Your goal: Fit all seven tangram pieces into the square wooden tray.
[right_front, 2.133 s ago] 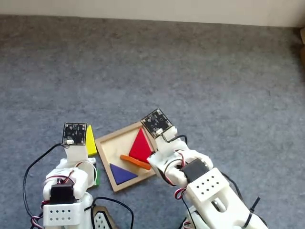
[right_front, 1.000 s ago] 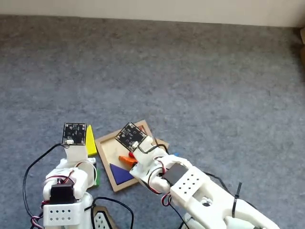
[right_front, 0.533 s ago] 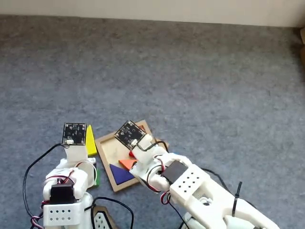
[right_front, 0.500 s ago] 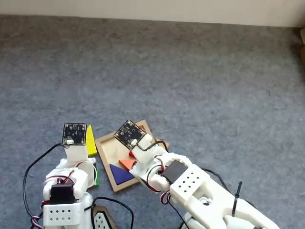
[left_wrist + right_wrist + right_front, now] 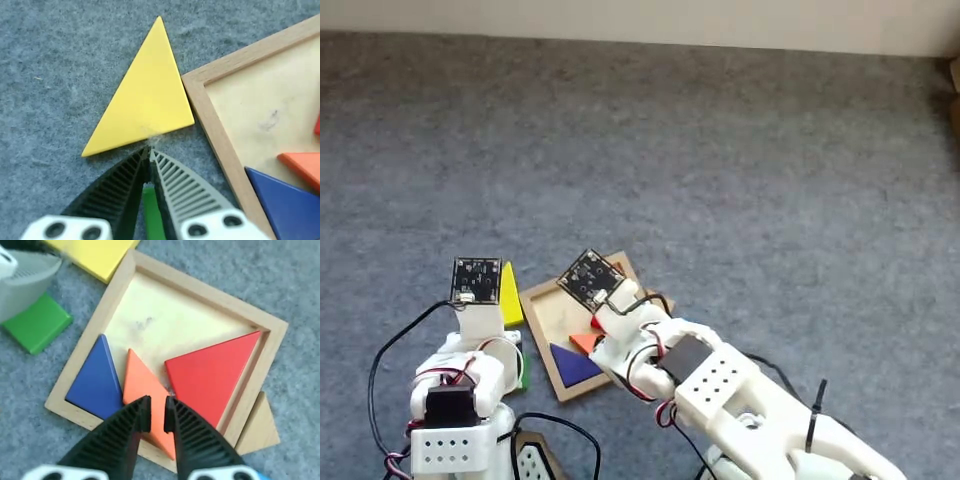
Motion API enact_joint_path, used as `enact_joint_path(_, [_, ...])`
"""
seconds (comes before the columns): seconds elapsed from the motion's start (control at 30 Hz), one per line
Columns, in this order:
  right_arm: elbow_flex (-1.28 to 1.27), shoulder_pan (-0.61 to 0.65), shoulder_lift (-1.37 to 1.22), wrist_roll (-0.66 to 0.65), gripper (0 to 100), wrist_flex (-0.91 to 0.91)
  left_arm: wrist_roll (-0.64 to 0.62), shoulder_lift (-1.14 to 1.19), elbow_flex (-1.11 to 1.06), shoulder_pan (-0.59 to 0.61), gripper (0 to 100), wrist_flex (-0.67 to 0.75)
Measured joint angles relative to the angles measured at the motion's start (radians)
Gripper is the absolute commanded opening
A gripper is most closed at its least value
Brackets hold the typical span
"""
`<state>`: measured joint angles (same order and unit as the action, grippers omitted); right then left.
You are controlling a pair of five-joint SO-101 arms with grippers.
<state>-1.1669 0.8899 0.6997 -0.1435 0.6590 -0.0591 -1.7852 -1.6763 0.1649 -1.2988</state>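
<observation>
The square wooden tray (image 5: 550, 308) lies between the two arms. In the right wrist view its rim (image 5: 200, 292) frames a blue triangle (image 5: 97, 380), an orange piece (image 5: 142, 390) and a large red triangle (image 5: 215, 375), the two triangles lying flat. My right gripper (image 5: 156, 409) hangs over the orange piece, fingers nearly together and holding it. A yellow triangle (image 5: 145, 100) lies on the carpet against the tray's outer corner (image 5: 215, 130). My left gripper (image 5: 149, 152) is shut, its tips at the yellow triangle's edge, above a green square (image 5: 37, 322).
A tan triangle (image 5: 257, 427) lies on the carpet against the tray's edge, with a bit of a blue piece (image 5: 261, 475) beyond it. Grey carpet (image 5: 720, 150) stretches open behind the tray.
The right arm swung left over the tray. The orange piece, earlier propped up on edge, is now held tilted between the blue and red triangles. The left arm kept still.
</observation>
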Motion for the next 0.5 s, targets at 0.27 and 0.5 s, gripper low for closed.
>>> enact_joint_path(0.27, [0.000, 0.002, -0.051, 0.000, 10.9, 0.018, 0.000, 0.000, 0.000, 0.000, 1, 0.000])
enact_joint_path(0.5, [0.140, 0.002, -0.044, 0.000, 22.1, 0.281, 0.000, 0.000, 0.000, 0.000, 1, 0.000])
